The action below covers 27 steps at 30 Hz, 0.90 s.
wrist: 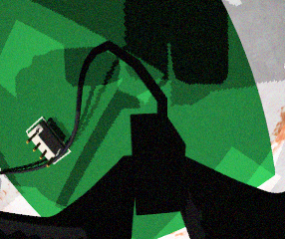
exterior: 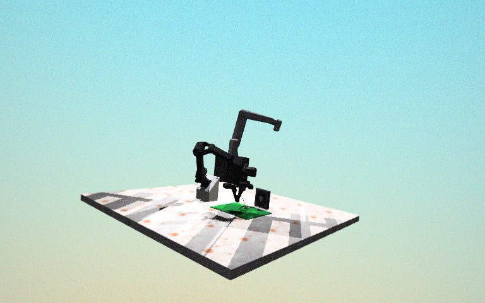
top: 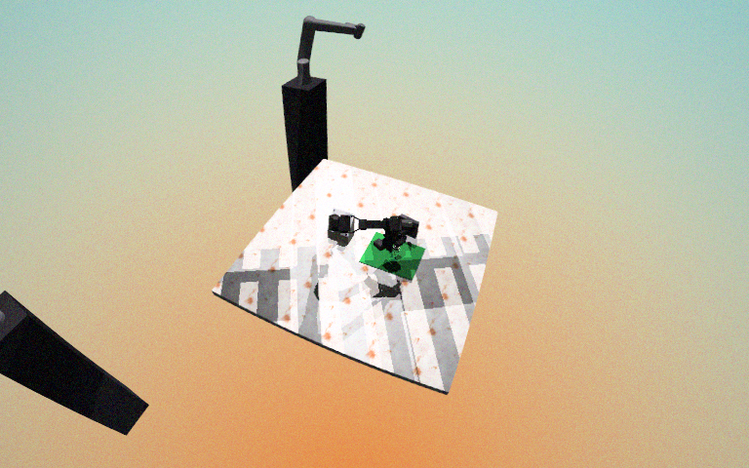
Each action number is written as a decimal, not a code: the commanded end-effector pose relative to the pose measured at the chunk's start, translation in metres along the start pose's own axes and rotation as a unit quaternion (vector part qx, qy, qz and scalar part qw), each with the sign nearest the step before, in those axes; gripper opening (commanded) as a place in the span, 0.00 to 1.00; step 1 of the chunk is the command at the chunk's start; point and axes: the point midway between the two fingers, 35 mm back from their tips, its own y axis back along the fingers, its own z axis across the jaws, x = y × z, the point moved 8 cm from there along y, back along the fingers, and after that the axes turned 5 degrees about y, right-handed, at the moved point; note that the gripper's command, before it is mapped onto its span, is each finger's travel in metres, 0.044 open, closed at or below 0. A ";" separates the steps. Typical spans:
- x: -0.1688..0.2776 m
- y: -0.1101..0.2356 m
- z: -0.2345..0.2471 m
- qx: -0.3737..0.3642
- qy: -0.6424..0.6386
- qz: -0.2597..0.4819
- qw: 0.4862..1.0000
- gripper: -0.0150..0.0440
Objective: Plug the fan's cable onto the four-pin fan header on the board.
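Note:
My gripper [top: 394, 247] [exterior: 237, 199] [wrist: 150, 162] is shut on the fan cable's black plug [wrist: 157, 139], which stands between the fingertips. In the exterior view the fingertips are a little above the green board [top: 372, 255] [exterior: 220, 206] [wrist: 232, 166]. The black cable [wrist: 81, 80] arches from the plug's top edge to the left in the wrist view. The white four-pin header [wrist: 47, 141] is on the board, left of the plug and apart from it; the cable passes by its lower end. The plug's lower end is hard to make out against the dark fingers.
The square black fan [top: 410, 225] [exterior: 262, 198] stands upright beside the board. My arm's grey base block [exterior: 208, 194] is on the marbled table [top: 332, 335] [exterior: 177, 234]. A grey arm on a black pedestal [top: 304, 121] stands behind the table; another pedestal [top: 57, 362] is at the lower left.

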 end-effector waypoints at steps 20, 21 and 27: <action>0.006 -0.001 0.078 -0.002 0.289 -0.002 0.957 0.25; 0.006 -0.001 0.078 -0.002 0.289 -0.002 0.957 0.25; 0.006 -0.001 0.078 -0.002 0.289 -0.002 0.957 0.25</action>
